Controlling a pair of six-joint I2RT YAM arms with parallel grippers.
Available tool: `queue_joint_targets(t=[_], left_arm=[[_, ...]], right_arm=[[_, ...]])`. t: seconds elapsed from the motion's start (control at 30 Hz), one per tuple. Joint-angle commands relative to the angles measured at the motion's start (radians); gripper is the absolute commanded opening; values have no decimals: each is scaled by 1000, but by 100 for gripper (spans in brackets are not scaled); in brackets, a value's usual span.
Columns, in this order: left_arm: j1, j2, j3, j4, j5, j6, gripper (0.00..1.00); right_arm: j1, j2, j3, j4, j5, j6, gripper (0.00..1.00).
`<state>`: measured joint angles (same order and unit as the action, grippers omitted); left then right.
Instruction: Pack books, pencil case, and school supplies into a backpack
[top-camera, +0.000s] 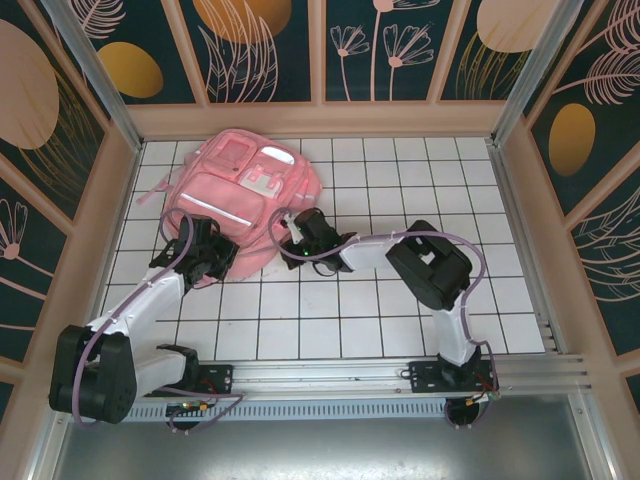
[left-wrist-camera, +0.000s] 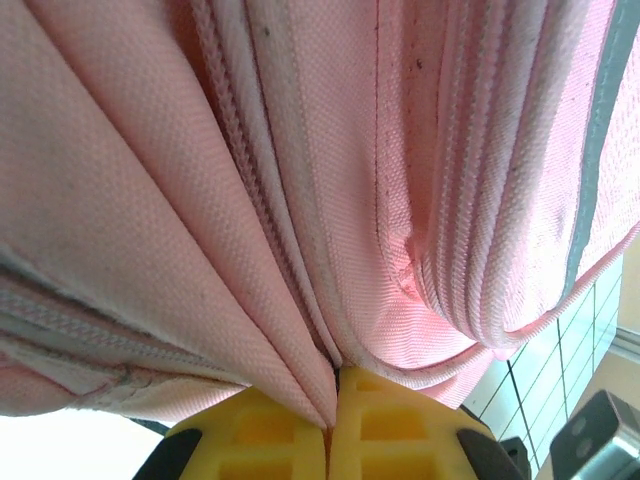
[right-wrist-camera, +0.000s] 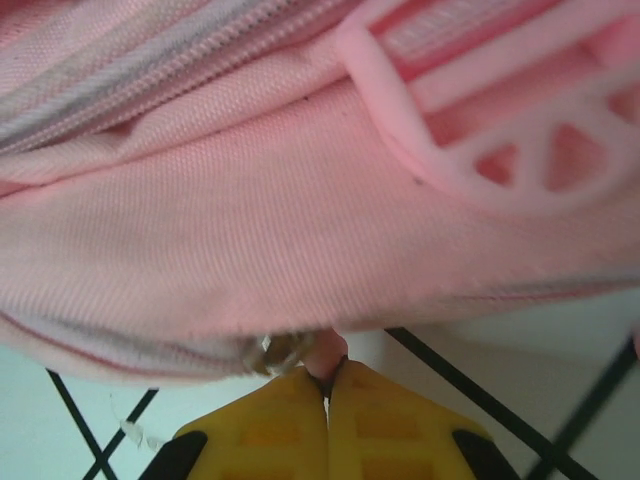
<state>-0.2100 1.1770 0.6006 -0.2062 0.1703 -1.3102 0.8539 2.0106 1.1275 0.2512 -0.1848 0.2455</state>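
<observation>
The large pink backpack (top-camera: 245, 185) lies at the back left of the tiled table. My left gripper (top-camera: 207, 250) is at its near left edge, and in the left wrist view the yellow fingers (left-wrist-camera: 395, 425) are shut on a fold of the pink backpack fabric (left-wrist-camera: 300, 330) beside a zipper line. My right gripper (top-camera: 296, 236) is at the bag's near right edge. Its jaws are shut on a small pink zipper pull (right-wrist-camera: 326, 350) next to a metal slider (right-wrist-camera: 280, 353). Books and school supplies are out of view.
The white gridded table (top-camera: 400, 300) is boxed in by tan walls on three sides, with an aluminium rail (top-camera: 340, 375) along the front. A pink plastic strap buckle (right-wrist-camera: 520, 150) hangs just above my right gripper (right-wrist-camera: 327, 385).
</observation>
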Motion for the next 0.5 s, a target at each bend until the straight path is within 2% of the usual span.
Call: queue_joint_targets(t=[0.0, 0.27, 0.4, 0.47], left_arm=[[5, -18, 0, -59, -103, 25, 0], [5, -45, 4, -91, -117, 45, 0], [5, -43, 11, -82, -103, 51, 0], [4, -35, 17, -79, -98, 52, 0]], right_arm=[[-76, -62, -46, -37, 108, 30, 0], [-185, -49, -30, -96, 175, 36, 0], [-190, -69, -30, -67, 85, 8, 0], [-170, -86, -42, -42, 56, -8, 6]])
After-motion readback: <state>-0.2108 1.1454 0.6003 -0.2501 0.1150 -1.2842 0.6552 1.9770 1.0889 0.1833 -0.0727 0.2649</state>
